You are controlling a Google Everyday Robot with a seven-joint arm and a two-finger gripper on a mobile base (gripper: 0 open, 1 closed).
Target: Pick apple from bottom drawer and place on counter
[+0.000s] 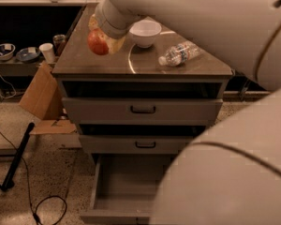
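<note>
The reddish-orange apple (98, 42) is held in my gripper (102, 37) just above the left part of the glossy grey-brown counter (84, 60). The pale fingers (115, 42) wrap the apple from behind, shut on it. My large white arm crosses the top and right of the view. The bottom drawer (124, 186) stands pulled open below, its flat grey inside bare; its right part is hidden by the arm.
A white bowl (145, 32) and a lying plastic water bottle (179, 53) are on the counter to the right of the apple. Two shallower drawers (143, 109) are partly pulled out. A cardboard box (37, 95), cups and cables lie left.
</note>
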